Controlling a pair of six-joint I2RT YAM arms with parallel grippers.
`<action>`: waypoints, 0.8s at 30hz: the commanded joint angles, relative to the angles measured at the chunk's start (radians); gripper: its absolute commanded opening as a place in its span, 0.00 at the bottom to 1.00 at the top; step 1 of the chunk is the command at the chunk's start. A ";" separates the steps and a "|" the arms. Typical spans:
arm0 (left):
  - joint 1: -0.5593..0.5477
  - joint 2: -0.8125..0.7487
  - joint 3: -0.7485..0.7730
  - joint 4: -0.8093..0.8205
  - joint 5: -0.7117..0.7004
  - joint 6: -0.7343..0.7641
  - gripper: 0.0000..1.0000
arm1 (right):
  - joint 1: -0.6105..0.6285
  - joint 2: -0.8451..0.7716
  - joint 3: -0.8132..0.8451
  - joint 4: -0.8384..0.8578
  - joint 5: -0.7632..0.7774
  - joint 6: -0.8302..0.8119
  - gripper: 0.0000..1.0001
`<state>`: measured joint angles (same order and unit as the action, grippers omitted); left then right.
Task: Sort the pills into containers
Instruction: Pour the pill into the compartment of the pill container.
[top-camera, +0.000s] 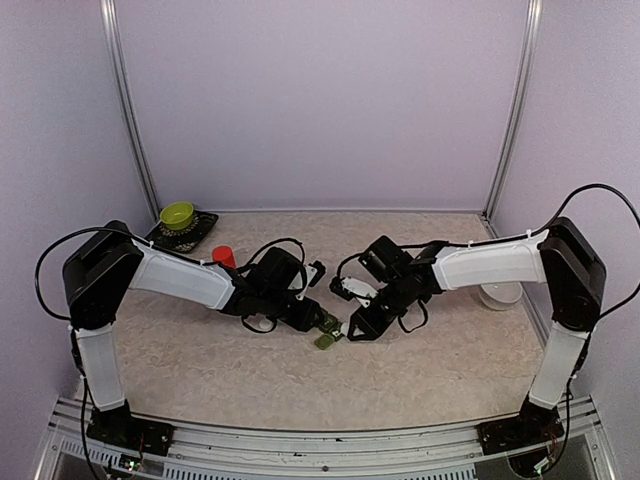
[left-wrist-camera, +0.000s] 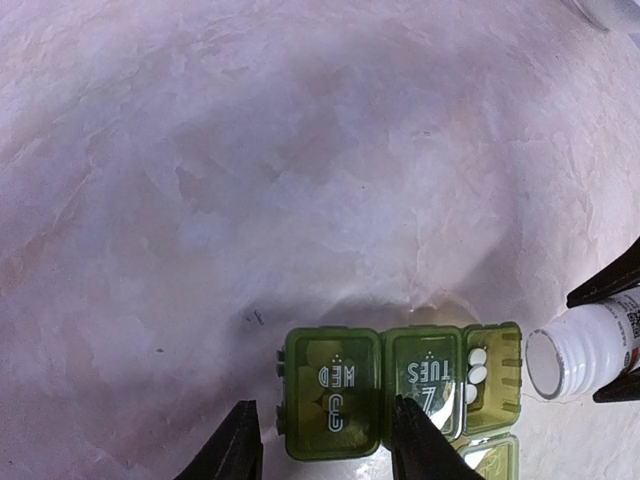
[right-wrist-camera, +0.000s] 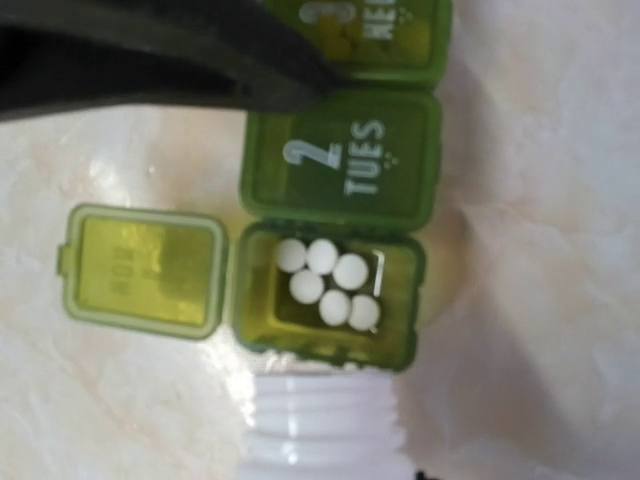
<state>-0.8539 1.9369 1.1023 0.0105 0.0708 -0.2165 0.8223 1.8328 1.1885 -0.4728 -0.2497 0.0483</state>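
Observation:
The dark green containers (top-camera: 326, 337) (left-wrist-camera: 400, 385) lie flat mid-table. The WED lid (left-wrist-camera: 332, 392) and TUES lid (right-wrist-camera: 345, 155) are down. The end compartment (right-wrist-camera: 325, 290) stands open, its lid (right-wrist-camera: 145, 270) folded back, with several white pills (right-wrist-camera: 325, 280) (left-wrist-camera: 477, 370) inside. My left gripper (top-camera: 320, 322) (left-wrist-camera: 325, 405) is part shut astride the WED compartment: a sliver of table shows by one finger, the other finger (left-wrist-camera: 412, 440) lies over the WED–TUES seam. My right gripper (top-camera: 360, 322) is shut on a tipped white bottle (left-wrist-camera: 572, 355) (right-wrist-camera: 320, 430), its mouth at the open compartment's rim.
A red bottle (top-camera: 223, 257) stands behind the left arm. A green bowl (top-camera: 177, 215) sits on a dark tray at the back left. A white round dish (top-camera: 500, 296) lies under the right arm. Lilac walls close in the back and both sides.

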 joint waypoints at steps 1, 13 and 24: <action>0.001 -0.032 0.019 -0.026 -0.006 0.013 0.43 | -0.003 -0.065 -0.059 0.121 0.004 0.010 0.00; 0.000 -0.035 0.020 -0.024 -0.006 0.009 0.44 | -0.003 -0.130 -0.218 0.383 -0.025 0.043 0.00; -0.001 -0.039 0.025 -0.024 -0.006 0.009 0.44 | -0.002 -0.194 -0.399 0.645 -0.036 0.060 0.00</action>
<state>-0.8539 1.9362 1.1023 0.0086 0.0708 -0.2165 0.8223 1.6756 0.8471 0.0216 -0.2703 0.0952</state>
